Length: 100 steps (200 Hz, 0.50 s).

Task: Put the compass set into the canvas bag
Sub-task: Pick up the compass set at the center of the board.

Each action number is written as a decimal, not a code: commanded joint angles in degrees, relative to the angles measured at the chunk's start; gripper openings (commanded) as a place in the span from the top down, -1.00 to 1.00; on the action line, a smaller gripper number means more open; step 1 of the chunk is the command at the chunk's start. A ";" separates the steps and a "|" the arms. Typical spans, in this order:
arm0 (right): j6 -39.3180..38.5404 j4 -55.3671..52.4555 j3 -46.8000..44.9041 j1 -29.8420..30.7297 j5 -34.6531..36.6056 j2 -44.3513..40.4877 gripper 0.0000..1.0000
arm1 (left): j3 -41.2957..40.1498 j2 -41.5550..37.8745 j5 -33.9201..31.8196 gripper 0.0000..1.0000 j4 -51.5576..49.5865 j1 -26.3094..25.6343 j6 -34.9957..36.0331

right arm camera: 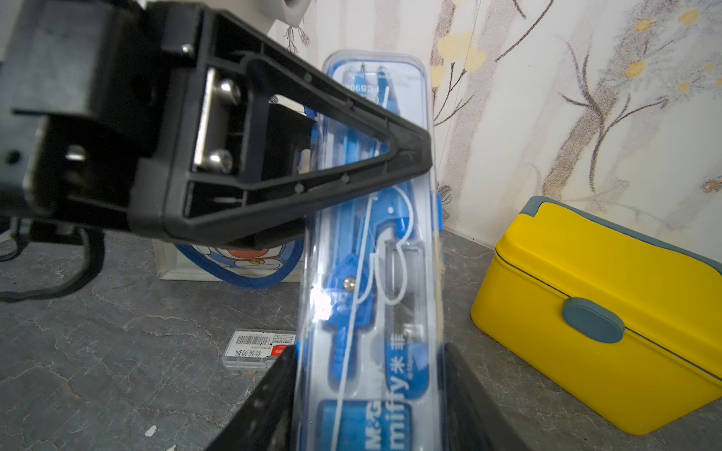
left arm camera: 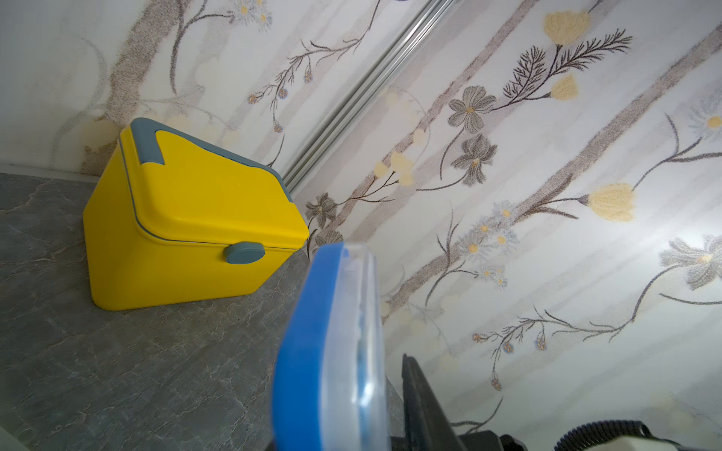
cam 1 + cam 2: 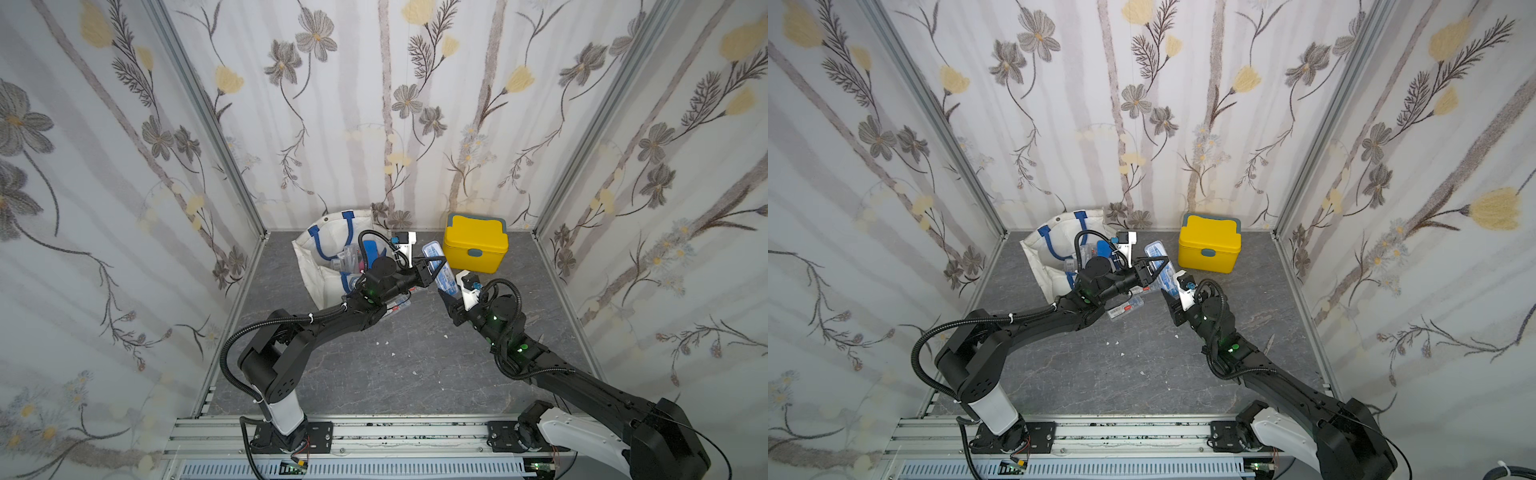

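Right gripper (image 1: 371,351): clamped on the clear, blue-backed oblong compass set (image 3: 431,250), mid-frame in a top view.
Left gripper (image 3: 435,266): astride its far end; grip unclear.
Risk: right releasing early drops it short of the white, blue-handled canvas bag (image 3: 306,257).

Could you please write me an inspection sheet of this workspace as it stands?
Surface: grey marbled table, with a few white scraps.
Job's things: compass set in its clear case, raised off the table; canvas bag open at the back, clear cases inside.
Clutter: yellow box, lid shut; small labelled case lying on the table.
Grippers: right gripper shut on one end of the compass set; left gripper straddles it farther along, contact unclear.
Cables: black conduit loops, no snag seen.
Surroundings: floral walls on three sides; aluminium rail in front.
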 commanded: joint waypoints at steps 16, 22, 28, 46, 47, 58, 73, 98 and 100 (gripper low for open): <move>0.19 1.27 0.50 0.01 0.37 0.13 0.06 | 0.91 0.28 1.16 0.61 2.59 -0.05 -0.51; 0.06 1.29 0.47 0.07 0.38 0.09 0.06 | 0.91 0.31 1.12 0.63 2.58 -0.10 -0.60; 0.08 1.26 0.57 0.05 0.33 0.21 0.06 | 1.00 0.26 1.26 0.63 2.69 -0.08 -0.61; 0.06 1.26 0.54 -0.01 0.43 0.21 0.05 | 1.03 0.26 1.29 0.66 2.72 -0.08 -0.52; 0.04 1.25 0.54 0.00 0.39 0.21 0.04 | 1.06 0.25 1.28 0.66 2.76 -0.08 -0.52; 0.02 1.29 0.63 -0.09 0.42 0.21 0.03 | 1.10 0.36 1.33 0.68 2.80 -0.08 -0.43; 0.19 1.29 0.64 -0.07 0.44 0.21 -0.04 | 1.22 0.42 1.37 0.71 2.74 -0.08 -0.34; 0.29 1.12 0.56 -0.09 0.87 -0.02 -0.21 | 1.33 0.47 1.32 0.74 2.79 -0.08 -0.26; 0.28 0.99 0.54 -0.09 0.94 -0.04 -0.22 | 1.34 0.48 1.29 0.75 2.74 -0.08 -0.21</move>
